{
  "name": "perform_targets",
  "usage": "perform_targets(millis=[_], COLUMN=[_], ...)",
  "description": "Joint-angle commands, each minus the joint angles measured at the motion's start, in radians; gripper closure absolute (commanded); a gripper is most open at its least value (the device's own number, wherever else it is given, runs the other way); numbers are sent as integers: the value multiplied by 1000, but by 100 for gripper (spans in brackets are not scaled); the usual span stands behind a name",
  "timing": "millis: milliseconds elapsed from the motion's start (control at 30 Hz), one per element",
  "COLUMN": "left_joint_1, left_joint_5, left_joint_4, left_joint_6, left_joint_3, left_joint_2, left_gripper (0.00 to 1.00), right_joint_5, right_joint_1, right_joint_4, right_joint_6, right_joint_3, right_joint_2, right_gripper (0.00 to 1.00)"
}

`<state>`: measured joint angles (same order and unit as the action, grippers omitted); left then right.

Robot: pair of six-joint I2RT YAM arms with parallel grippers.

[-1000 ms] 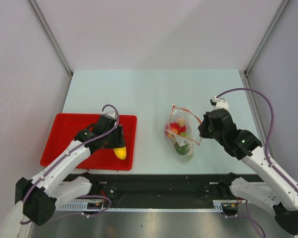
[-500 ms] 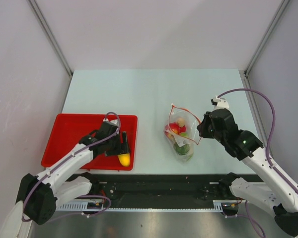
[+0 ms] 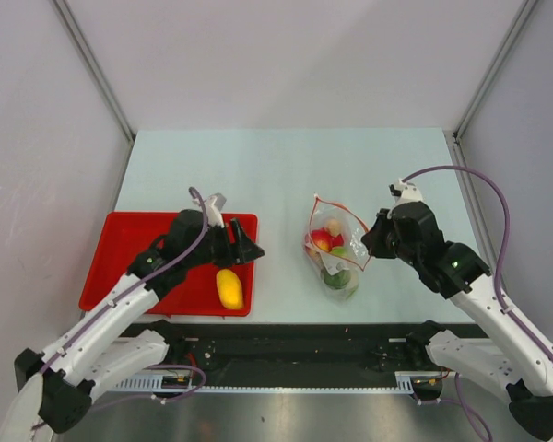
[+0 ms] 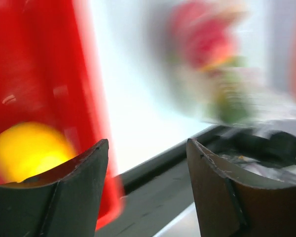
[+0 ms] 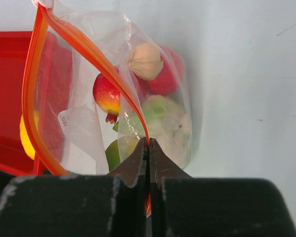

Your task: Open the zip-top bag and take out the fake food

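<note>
The clear zip-top bag stands open on the table, its red zip strip spread wide. My right gripper is shut on the strip at the bag's right edge; the wrist view shows the pinch on the bag. Inside lie a red-yellow fruit, a beige lumpy piece, a red ball and green pieces. A yellow oval lies on the red tray. My left gripper is open and empty above the tray's right edge; in its blurred wrist view the yellow oval is at lower left.
The black rail runs along the table's near edge. Grey walls and metal posts close in the back and sides. The red tray sits at the table's front left.
My left gripper has let go of the yellow oval onto the tray's front right corner, opened, and swung up and right toward the bag. The right gripper has held still on the zip strip.
</note>
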<state>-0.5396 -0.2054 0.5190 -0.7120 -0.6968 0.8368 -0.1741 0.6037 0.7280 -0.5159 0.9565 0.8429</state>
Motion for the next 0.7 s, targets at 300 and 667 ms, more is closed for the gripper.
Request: perform_targets(millis=[300, 667], left_joint_1=[-384, -388], left_joint_5=[-76, -31], left_joint_4=[-343, -22], left_joint_6=[-1, 238], left_joint_3=[-496, -836], left_joint_2=[439, 748], left_gripper=[57, 86], right_joint_5=[123, -1], right_joint_1=[22, 91], right_joint_4=[13, -15], right_joint_6=[34, -59], right_joint_3=[24, 79], right_joint_2=[-13, 79], right_gripper=[100, 100])
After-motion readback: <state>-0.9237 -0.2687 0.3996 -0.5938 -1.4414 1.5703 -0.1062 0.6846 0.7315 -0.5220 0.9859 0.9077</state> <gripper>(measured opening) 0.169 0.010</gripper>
